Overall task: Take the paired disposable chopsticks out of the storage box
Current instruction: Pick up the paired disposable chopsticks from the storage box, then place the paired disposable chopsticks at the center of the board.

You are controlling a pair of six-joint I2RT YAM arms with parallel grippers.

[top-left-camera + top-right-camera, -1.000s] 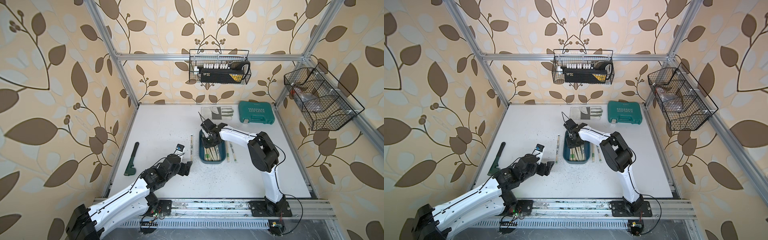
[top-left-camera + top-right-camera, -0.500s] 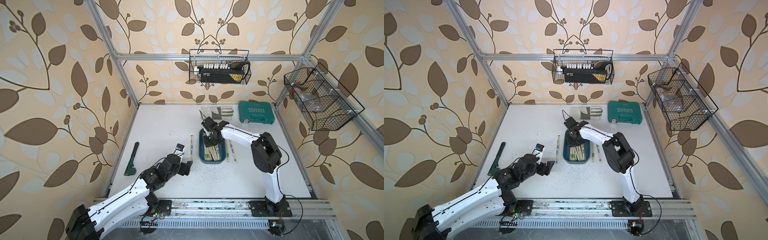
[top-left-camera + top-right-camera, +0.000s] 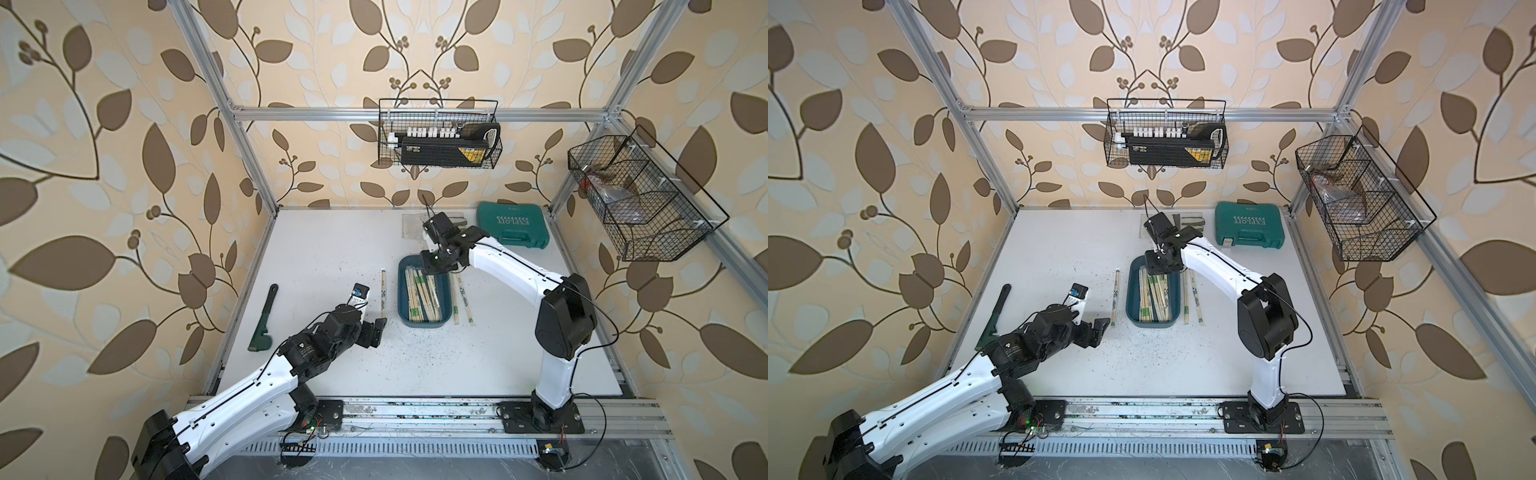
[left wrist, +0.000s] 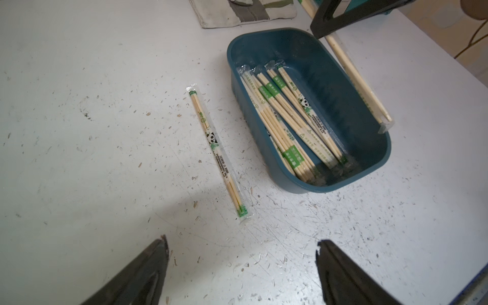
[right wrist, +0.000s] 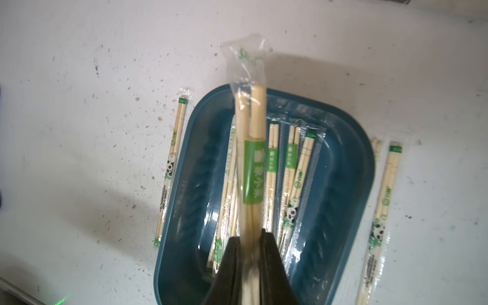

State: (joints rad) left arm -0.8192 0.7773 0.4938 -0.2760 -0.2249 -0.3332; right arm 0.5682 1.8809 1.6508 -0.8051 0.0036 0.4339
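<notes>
The dark teal storage box (image 3: 404, 291) (image 3: 1133, 291) sits mid-table and holds several paired disposable chopsticks (image 3: 424, 296) (image 4: 287, 124) in clear sleeves. My right gripper (image 3: 433, 266) (image 5: 249, 235) hangs over the box's far end. It is shut on one green-banded pair (image 5: 253, 171), which is tilted up above the others. One pair (image 3: 382, 291) (image 4: 216, 148) lies on the table left of the box and two pairs (image 3: 460, 296) (image 5: 380, 211) lie to its right. My left gripper (image 3: 376, 328) (image 4: 241, 243) stands open and empty near the box's front left corner.
A dark green wrench (image 3: 262, 320) lies by the left edge. A green tool case (image 3: 513, 224) and a work glove sit at the back. Black wire baskets hang on the back wall (image 3: 438, 137) and the right wall (image 3: 640, 199).
My right gripper has closed on a chopstick pair in the box and shifted slightly toward the box's far end. The left arm has not moved.
</notes>
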